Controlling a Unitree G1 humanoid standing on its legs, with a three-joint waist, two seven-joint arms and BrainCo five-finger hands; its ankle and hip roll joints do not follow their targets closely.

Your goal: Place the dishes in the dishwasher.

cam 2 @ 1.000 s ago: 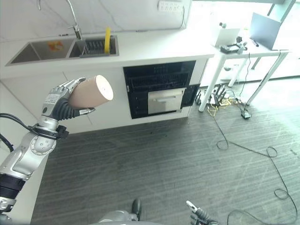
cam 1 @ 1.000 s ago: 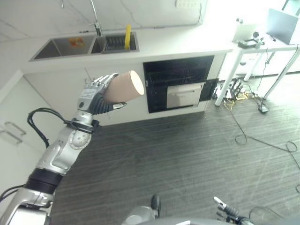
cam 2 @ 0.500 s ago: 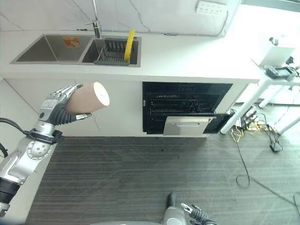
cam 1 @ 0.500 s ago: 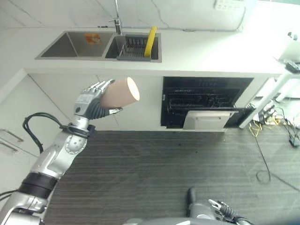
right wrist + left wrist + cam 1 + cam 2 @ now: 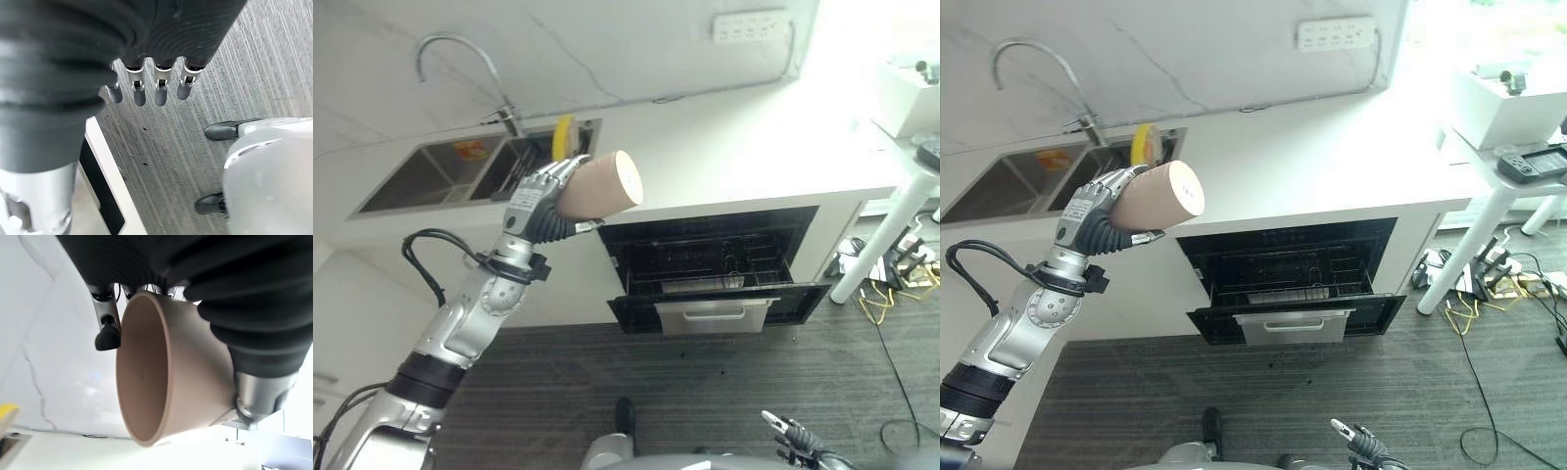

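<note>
Since a second ago the whole scene has shifted in both eye views, so the camera is judged to have moved, not the things: the dishwasher [image 5: 710,269] is now seen nearly head-on, with its door down and a wire rack [image 5: 1283,277] showing inside, where it was earlier viewed at a slant. The tan cup [image 5: 599,187] is kept in the same grip as before, lying on its side in the left robot hand [image 5: 536,204], whose fingers and thumb are curled round its body; it is held in the air up and to the left of the dishwasher, before the edge of the kitchen counter [image 5: 724,147], its base turned toward the dishwasher side. For the task this is read as the approach stage: the cup is carried but not yet brought to the rack. The left wrist view adds what the eye views cannot give, that the cup is empty inside and that one dark fingertip [image 5: 107,339] lies at its rim. In the right wrist view the right robot hand [image 5: 146,90] is seen hanging over the floor, fingers relaxed and holding nothing.
</note>
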